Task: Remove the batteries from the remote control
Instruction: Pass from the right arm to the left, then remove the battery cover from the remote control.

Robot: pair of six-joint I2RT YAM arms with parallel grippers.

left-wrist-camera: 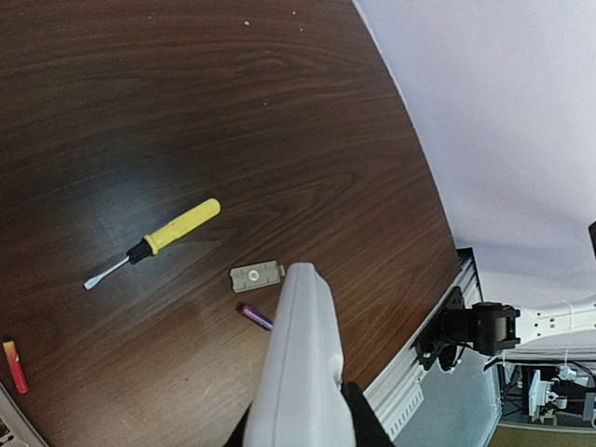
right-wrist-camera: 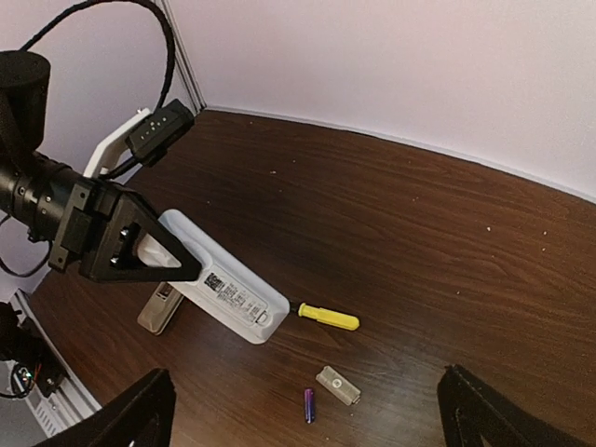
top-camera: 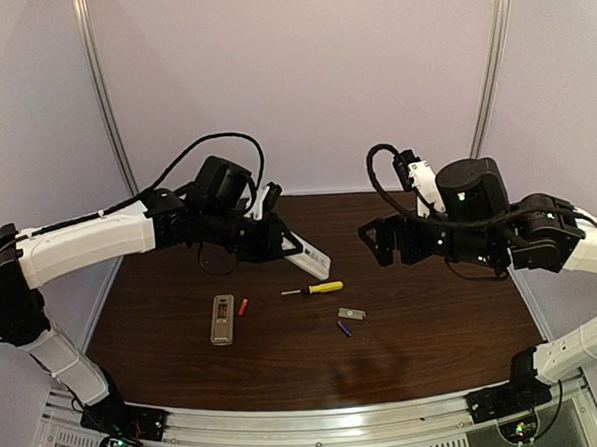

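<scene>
My left gripper (top-camera: 279, 239) is shut on one end of a white remote control (top-camera: 306, 254) and holds it tilted above the table. Its labelled back (right-wrist-camera: 223, 289) faces the right wrist camera. A second, grey remote (top-camera: 221, 319) lies flat at the left, with a red-orange battery (top-camera: 243, 307) beside it. A purple battery (top-camera: 344, 328) lies near the middle, next to the small grey cover plate (top-camera: 351, 314). My right gripper (top-camera: 378, 241) hangs open above the table's right part, apart from everything, and the purple battery (right-wrist-camera: 308, 405) shows on the table between its fingers (right-wrist-camera: 140, 414).
A yellow-handled screwdriver (top-camera: 317, 288) lies between the held remote and the cover plate. The table's metal front rail (top-camera: 319, 423) runs along the near edge. White walls stand close behind and to both sides.
</scene>
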